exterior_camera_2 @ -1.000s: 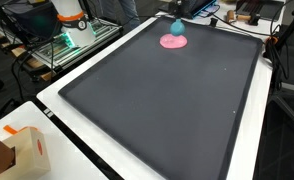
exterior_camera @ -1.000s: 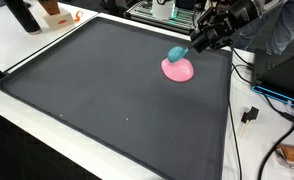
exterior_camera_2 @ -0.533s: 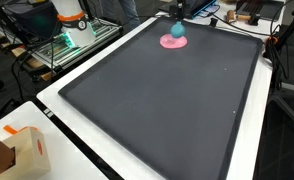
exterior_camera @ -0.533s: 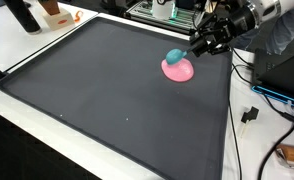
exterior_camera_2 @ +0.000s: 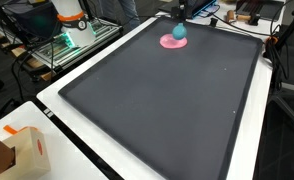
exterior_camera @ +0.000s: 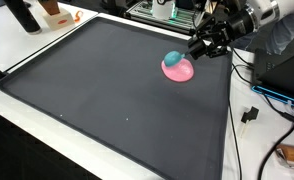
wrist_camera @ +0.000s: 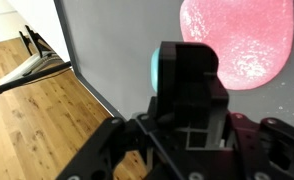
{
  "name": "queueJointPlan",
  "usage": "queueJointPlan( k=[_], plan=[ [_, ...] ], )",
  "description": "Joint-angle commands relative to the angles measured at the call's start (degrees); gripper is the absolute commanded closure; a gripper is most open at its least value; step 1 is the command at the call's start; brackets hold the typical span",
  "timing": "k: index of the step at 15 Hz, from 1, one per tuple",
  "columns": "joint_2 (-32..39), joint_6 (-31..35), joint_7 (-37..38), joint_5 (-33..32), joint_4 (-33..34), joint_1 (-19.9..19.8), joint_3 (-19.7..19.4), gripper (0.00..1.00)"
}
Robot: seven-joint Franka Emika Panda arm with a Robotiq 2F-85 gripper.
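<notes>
A pink round dish [exterior_camera: 180, 71] lies near the far edge of a large black mat [exterior_camera: 107, 90]; both show in both exterior views, the dish [exterior_camera_2: 172, 43] and the mat [exterior_camera_2: 167, 110]. A small teal object [exterior_camera: 173, 58] [exterior_camera_2: 177, 32] is right over the dish. My gripper [exterior_camera: 191, 50] [exterior_camera_2: 178, 20] reaches in from the mat's edge and touches the teal object. In the wrist view my fingers [wrist_camera: 185, 50] are half open, with a sliver of the teal object [wrist_camera: 155, 68] beside them and the dish [wrist_camera: 242, 45] beyond. Most of the teal object is hidden by the fingers.
A cardboard box [exterior_camera_2: 22, 150] stands on the white table at the mat's near corner. A dark bottle [exterior_camera: 22, 15] and an orange-topped item [exterior_camera: 55, 12] stand past another corner. Cables [exterior_camera: 249, 115] lie along one side. Wooden floor [wrist_camera: 37, 110] lies below the table edge.
The teal object has moved slowly lower, down onto the pink dish. My gripper has shifted slightly and tilted with it.
</notes>
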Motion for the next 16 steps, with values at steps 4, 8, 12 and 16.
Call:
queueJointPlan(
  k=[4, 8, 12, 16],
  plan=[
    [-1.18, 0.78, -0.40, -0.03, 0.11, -0.52, -0.71, 0.74],
    [-3.43, 2.63, -1.21, 0.90, -0.99, -2.27, -0.46, 0.74],
    [-7.00, 6.91, -3.31, 3.06, -2.44, -5.21, 0.20, 0.74],
    [-10.81, 11.15, -8.03, 7.96, -3.73, -7.88, 0.10, 0.74]
  ],
)
